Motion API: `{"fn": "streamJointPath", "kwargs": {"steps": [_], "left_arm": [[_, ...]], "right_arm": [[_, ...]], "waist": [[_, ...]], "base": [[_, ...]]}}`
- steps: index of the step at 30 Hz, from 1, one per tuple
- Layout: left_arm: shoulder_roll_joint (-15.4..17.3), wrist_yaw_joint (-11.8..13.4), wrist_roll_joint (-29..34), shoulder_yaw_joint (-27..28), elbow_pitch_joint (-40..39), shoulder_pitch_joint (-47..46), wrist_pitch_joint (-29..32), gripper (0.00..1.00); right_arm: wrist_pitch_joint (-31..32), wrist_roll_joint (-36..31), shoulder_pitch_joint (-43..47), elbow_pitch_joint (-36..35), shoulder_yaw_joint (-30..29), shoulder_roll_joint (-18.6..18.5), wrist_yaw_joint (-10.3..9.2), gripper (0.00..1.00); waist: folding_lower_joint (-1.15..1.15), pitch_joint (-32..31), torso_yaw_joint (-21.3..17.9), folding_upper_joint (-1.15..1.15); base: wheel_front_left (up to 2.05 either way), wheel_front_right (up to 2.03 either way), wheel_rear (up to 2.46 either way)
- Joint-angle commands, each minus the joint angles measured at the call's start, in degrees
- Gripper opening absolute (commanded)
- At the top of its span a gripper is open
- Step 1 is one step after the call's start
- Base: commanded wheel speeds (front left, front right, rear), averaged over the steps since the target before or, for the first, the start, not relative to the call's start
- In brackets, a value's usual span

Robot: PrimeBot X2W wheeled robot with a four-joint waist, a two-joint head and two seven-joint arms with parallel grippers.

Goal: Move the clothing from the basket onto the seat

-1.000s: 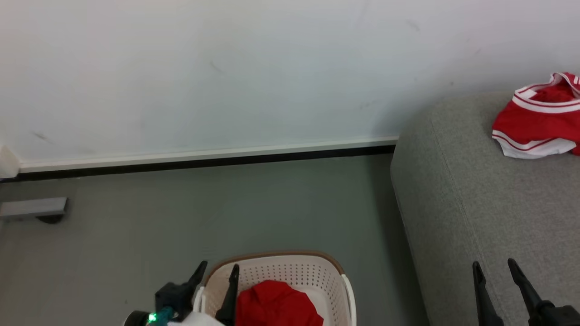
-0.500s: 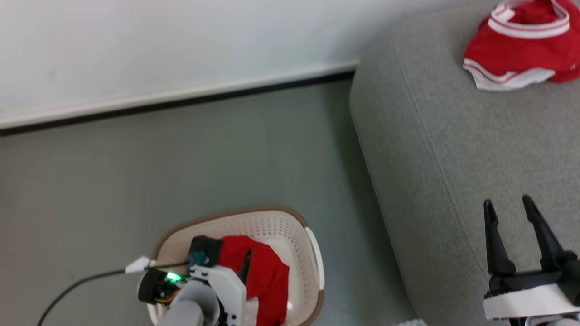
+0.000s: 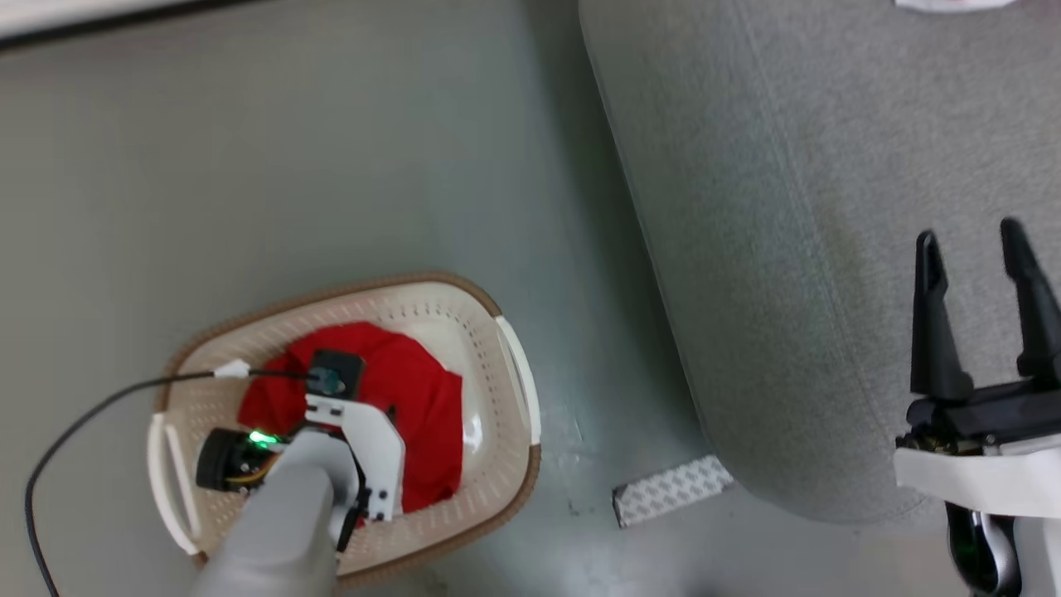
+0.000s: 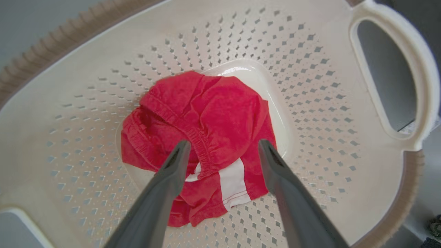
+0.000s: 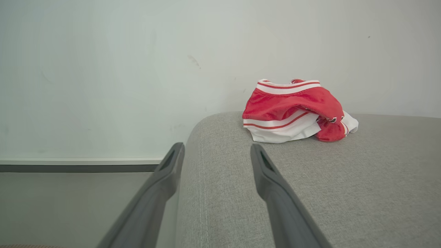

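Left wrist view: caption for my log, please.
Open left gripper aimed at the red garment lying in the cream basket.

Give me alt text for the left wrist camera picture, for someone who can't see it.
The left gripper, open, points its two dark fingers at a crumpled red fabric garment with a white stripe, lying in the bottom of a cream plastic laundry basket with small holes and a brown rim. One basket handle shows at upper right.
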Motion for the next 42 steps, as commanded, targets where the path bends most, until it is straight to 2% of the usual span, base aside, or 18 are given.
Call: {"fn": "streamJointPath", "kwargs": {"steps": [1,7,12,20,28,36,37,38,40,42], "left_arm": [[1.3,1.24,-0.26,0.57,1.65,-2.2,0.88,1.0],[2.12,4.32,-0.67,1.08,5.2,-6.63,1.97,1.0],[2.78,4.59,-1.14,1.1,6.68,-8.7,1.31,1.0],[3.62,6.53,-0.43,0.09,8.81,-11.59,2.28,1.0],[4.26,6.15,-0.7,-0.78,9.8,-13.6,2.56,1.0],[2.97,4.44,-1.58,-1.64,10.36,-14.81,1.39,1.0],[2.74,4.02,-1.8,-1.67,10.39,-14.9,1.08,0.92],[2.62,3.81,-1.81,-1.74,10.43,-14.99,0.9,0.52],[2.42,3.23,-1.81,-1.98,10.55,-15.02,0.67,0.0],[2.18,2.9,-1.91,-2.18,10.62,-14.94,0.36,0.0]], "right_arm": [[0.06,0.37,-1.69,-2.05,0.06,0.28,-0.13,1.0],[0.05,0.74,-4.18,-6.28,0.54,0.67,-0.14,1.0],[0.06,0.91,-5.1,-7.65,0.88,0.65,-0.14,1.0],[0.06,1.03,-5.92,-10.08,1.02,0.35,-0.14,1.0],[0.06,1.52,-6.16,-11.8,2.02,-0.24,-0.14,1.0],[0.06,1.58,-5.83,-12.89,1.6,-1.12,-0.14,1.0],[0.06,1.56,-5.86,-12.95,1.58,-1.15,-0.14,1.0],[0.06,1.53,-5.92,-13.01,1.56,-1.18,-0.13,1.0],[0.06,1.4,-6.01,-13.02,1.49,-1.33,-0.14,1.0],[0.05,1.25,-6.15,-12.9,1.37,-1.5,-0.14,1.0]], "waist": [[-0.01,6.28,-1.94,0.0],[-0.01,11.72,-2.06,0.0],[-0.01,13.98,-2.17,0.0],[-0.01,17.51,-2.42,0.0],[-0.01,20.62,-3.29,0.0],[-0.01,22.84,-3.19,0.0],[-0.01,22.97,-3.1,0.0],[-0.01,23.07,-3.01,0.0],[-0.01,23.12,-2.77,0.0],[-0.01,22.91,-2.43,0.0]], "base": [[0.0,0.0,0.0],[0.0,0.0,0.0],[0.0,0.0,0.0],[0.0,0.0,0.0],[0.0,0.0,0.0],[0.0,0.0,0.0],[0.0,0.0,0.0],[0.0,0.0,0.0],[0.0,0.0,0.0],[0.0,0.0,0.0]]}}
